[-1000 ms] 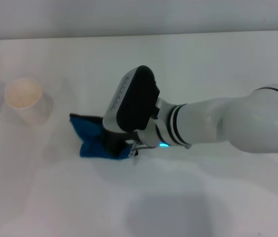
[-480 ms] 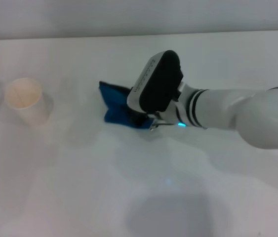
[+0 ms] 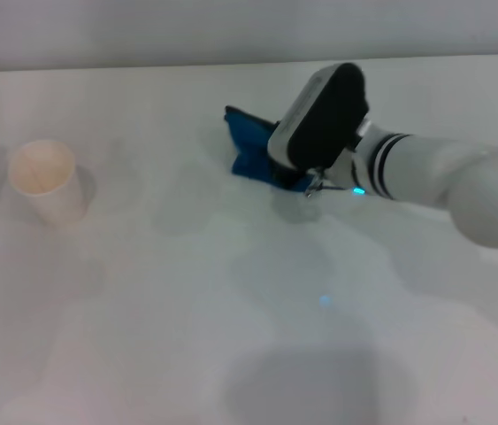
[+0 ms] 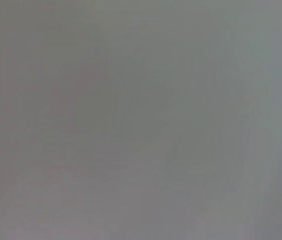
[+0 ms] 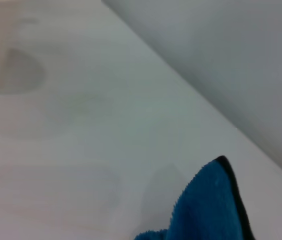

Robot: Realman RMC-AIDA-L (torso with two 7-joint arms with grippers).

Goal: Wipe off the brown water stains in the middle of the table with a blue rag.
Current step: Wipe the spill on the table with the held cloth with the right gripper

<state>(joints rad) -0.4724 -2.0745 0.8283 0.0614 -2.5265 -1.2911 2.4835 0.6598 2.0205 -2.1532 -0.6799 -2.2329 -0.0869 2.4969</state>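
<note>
Spanning the whole head view, the white table [image 3: 142,336] is the biggest thing here, and its surface looks clean: no brown water stains can be made out anywhere on it, only soft grey shadows and a faint damp sheen, so the wiping seems far along or done, though faint residue could not be ruled out. Next in size is the right arm [image 3: 461,190], reaching in from the right side and laid low across the far middle of the table, a posture that suits pressing cloth flat against the surface rather than lifting it. At its black wrist housing is the right gripper [image 3: 294,180], and the fingers are pinched nearly together; the rag does sit tucked directly under it, which suggests it is being held. The blue rag [image 3: 250,150] lies on the table in the far centre, its bunched body fanning out to the robot's left of the gripper; the right wrist view shows one black-edged corner [image 5: 211,210] against the bare tabletop. Smaller, a cream paper cup [image 3: 45,181] stands upright well apart at the left. The left arm is nowhere in sight.
</note>
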